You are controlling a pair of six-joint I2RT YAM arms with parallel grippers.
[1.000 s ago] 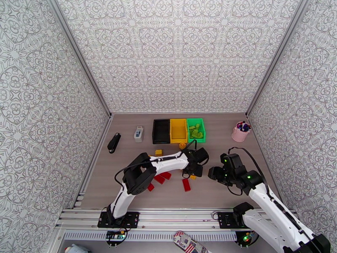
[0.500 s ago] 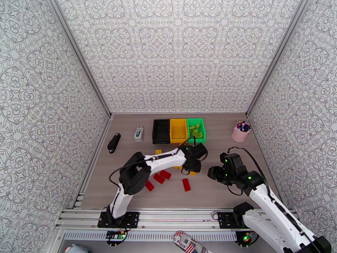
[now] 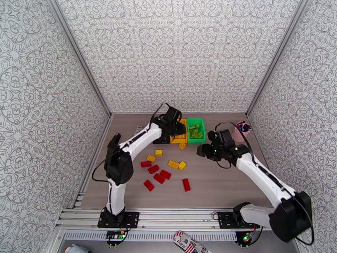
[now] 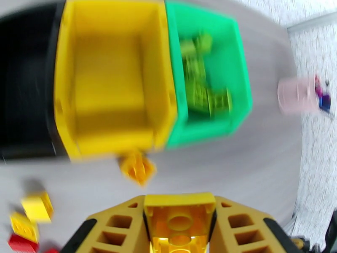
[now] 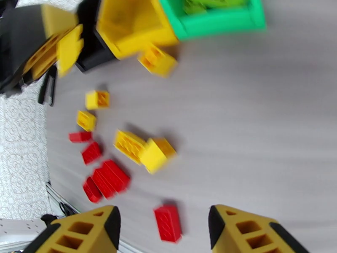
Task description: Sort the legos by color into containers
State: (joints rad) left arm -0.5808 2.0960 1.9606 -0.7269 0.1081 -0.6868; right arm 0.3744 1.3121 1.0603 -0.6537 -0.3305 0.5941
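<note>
White arms (image 3: 141, 140), black joints (image 3: 119, 165), seemingly hollow-ribbed yellow claw fingers (image 4: 118, 220).

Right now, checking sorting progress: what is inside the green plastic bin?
Lime green studded plastic bricks lie in the green plastic bin; no other colour shows. The floor under them is covered; blur hides their number.

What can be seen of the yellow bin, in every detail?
The yellow bin is a small open-top rectangular box, apparently smooth plastic, with upright walls. It stands upright on the table, between the black bin and the green bin, its side walls against theirs. No brick can be made out inside, though the view is blurred. One yellow brick lies on the table just before its near wall.
</note>
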